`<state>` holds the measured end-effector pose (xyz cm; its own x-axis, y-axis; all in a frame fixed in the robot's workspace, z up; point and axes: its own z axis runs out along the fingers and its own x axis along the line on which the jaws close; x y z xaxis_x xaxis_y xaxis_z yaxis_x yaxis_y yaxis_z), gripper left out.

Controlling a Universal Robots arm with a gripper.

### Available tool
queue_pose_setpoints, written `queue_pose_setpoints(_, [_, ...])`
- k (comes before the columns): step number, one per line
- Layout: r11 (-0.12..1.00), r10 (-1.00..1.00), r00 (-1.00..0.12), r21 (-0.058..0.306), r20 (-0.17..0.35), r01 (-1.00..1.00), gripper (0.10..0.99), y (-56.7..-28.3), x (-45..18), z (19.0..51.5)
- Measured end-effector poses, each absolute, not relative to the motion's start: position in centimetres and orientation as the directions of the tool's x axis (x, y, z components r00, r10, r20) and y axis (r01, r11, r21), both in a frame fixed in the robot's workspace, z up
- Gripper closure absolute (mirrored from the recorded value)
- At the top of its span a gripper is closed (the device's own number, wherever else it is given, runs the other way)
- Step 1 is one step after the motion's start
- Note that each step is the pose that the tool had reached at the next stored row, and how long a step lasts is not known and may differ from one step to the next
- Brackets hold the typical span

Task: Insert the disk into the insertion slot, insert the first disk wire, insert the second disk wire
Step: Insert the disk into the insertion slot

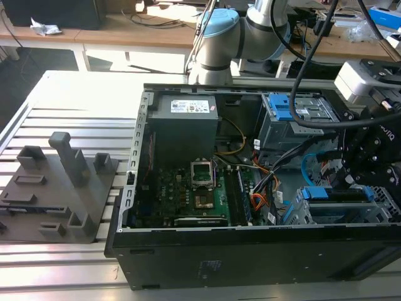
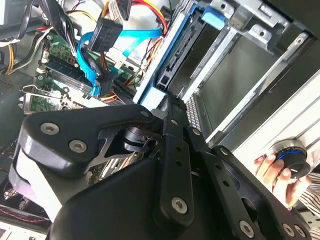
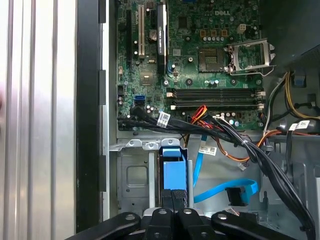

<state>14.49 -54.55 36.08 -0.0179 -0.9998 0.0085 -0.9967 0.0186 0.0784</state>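
One stiff, fairly heavy disk (image 3: 174,170) sits edge-on in the insertion slot (image 3: 131,177); the claw (image 3: 174,194), pinched closed, meets its blue carrier end, probably the safest place to press.

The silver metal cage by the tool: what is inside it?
The blue-framed disk sits edge-on in the insertion slot. The tool covers one end of it, and how deep it reaches into the cage is hidden.

The disk (image 3: 174,172) stands in the slot (image 3: 131,180), the cable (image 3: 220,192) just beside it, the circuit board (image 1: 188,194) to the exterior view's left
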Motion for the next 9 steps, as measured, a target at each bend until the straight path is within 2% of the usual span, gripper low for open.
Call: queue_pose_setpoints(9, [0.019,-1.0,-0.018,0.08,0.019,-0.997,0.98,-54.5,15.6,34.7])
